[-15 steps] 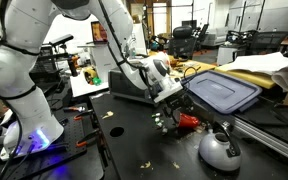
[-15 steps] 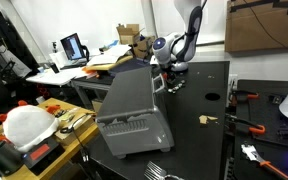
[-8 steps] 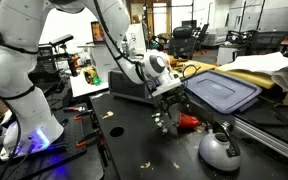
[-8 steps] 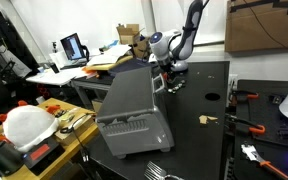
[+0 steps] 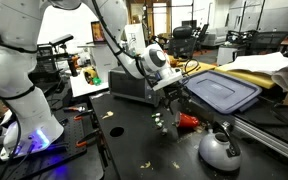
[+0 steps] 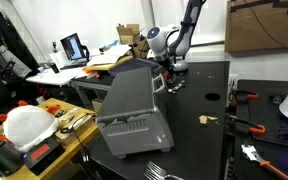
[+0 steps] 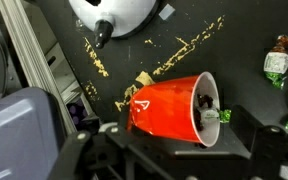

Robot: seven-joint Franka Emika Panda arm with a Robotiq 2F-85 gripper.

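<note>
Hanging low over the black worktop [image 7: 239, 50], with the black robot claw [image 7: 172, 140] spread wide and holding nothing. Seeing the red plastic cup [image 7: 169, 108] lying on its side right by the claw, between the two dark fingers [image 7: 246, 135], with its open mouth pointing to the right in the wrist view and something small and dark sitting inside. Not being able to tell whether the fingers are touching it. Finding, in an exterior view, the same cup [image 5: 187, 121] near the railed edge of the worktop, just under the claw. Passing a big grey plastic bin lid [image 7: 19, 130] lying close beside the cup. Noticing a small tan scrap [image 7: 142, 78] lying just past the cup, then little yellow crumbs [image 7: 189, 42] spreading across the dark top. Spotting a small green and white wrapped thing [image 7: 276, 62] off to one side. Reaching, farthest out, a round white pot with a black knob [image 7: 119, 15] sitting near the worktop's railed edge.
</note>
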